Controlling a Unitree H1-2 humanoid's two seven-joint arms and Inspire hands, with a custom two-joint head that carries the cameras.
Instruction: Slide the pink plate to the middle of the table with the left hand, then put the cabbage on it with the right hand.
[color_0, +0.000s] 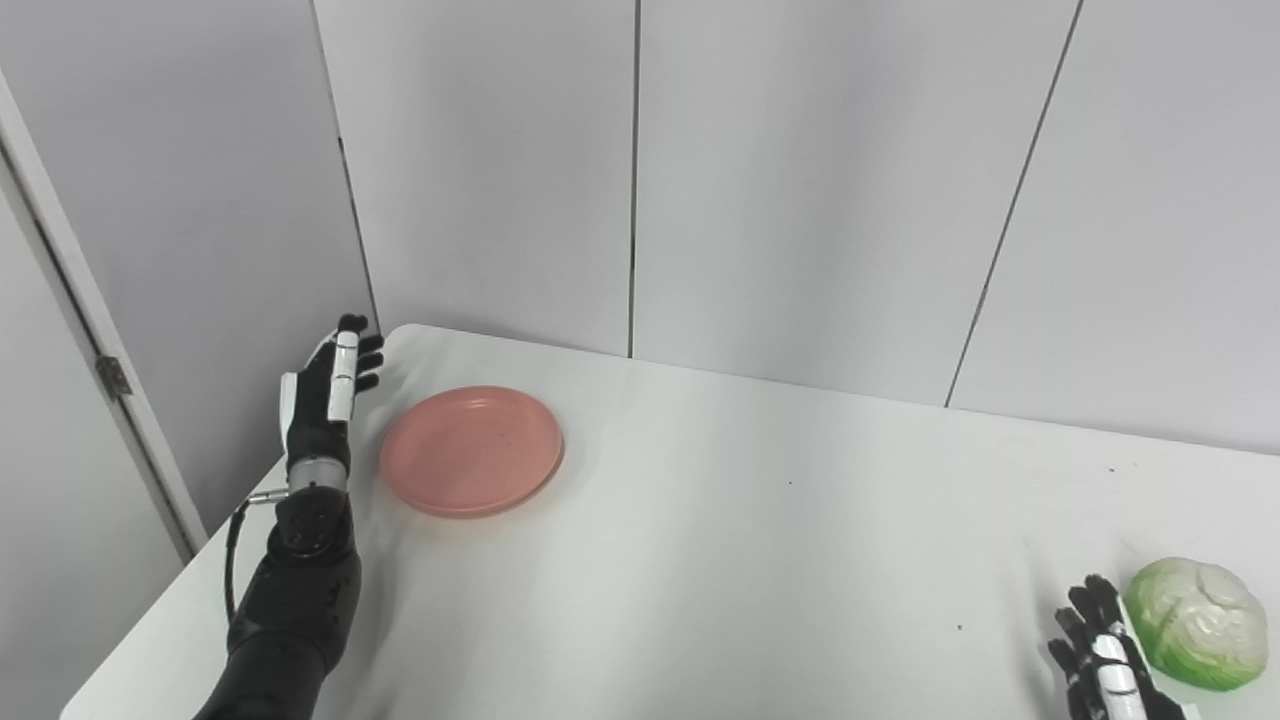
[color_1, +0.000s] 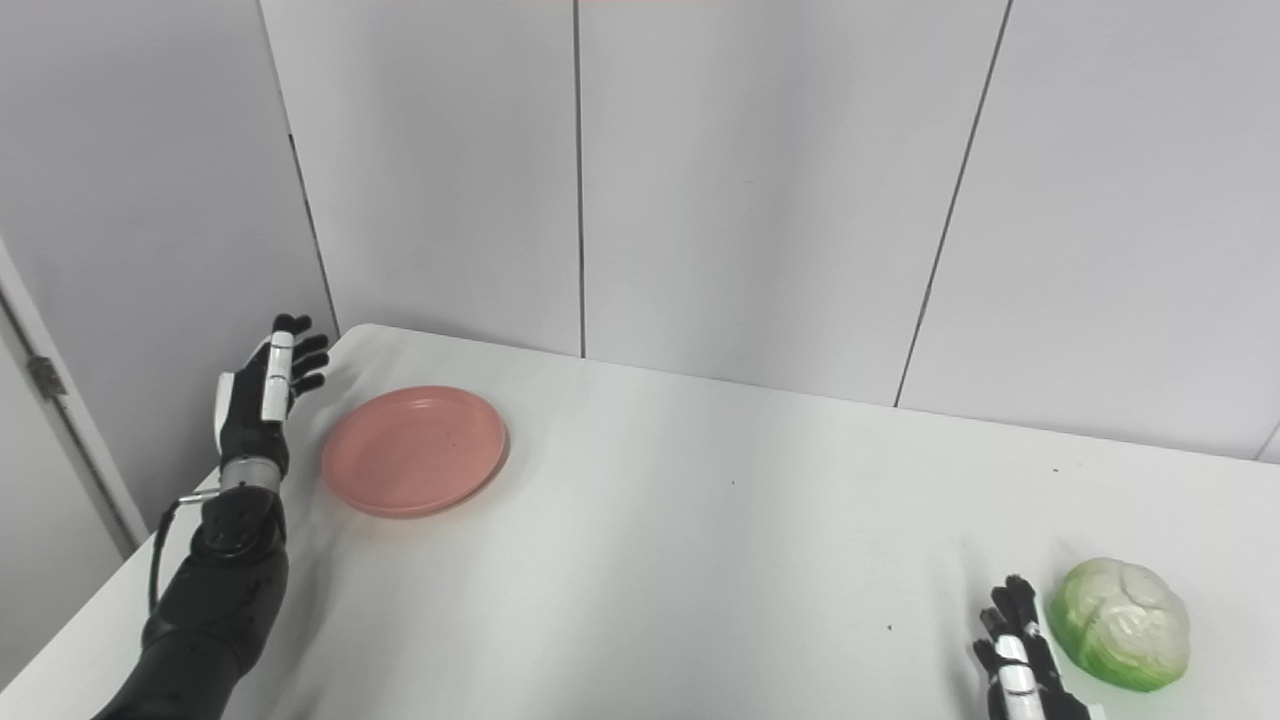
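Fingers of the left hand are spread, holding nothing, just beside the pink plate. The right hand is spread too, beside the cabbage on the desk.

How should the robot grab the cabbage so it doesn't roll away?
Probably from above: the cabbage is a round dome on the table with no handle. The right hand waits open just to its left, so it could wrap fingers over the top and down both sides.

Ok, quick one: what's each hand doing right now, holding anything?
Left hand: open, empty, beside the pink plate, not touching.
Right hand: open, empty, next to the cabbage.
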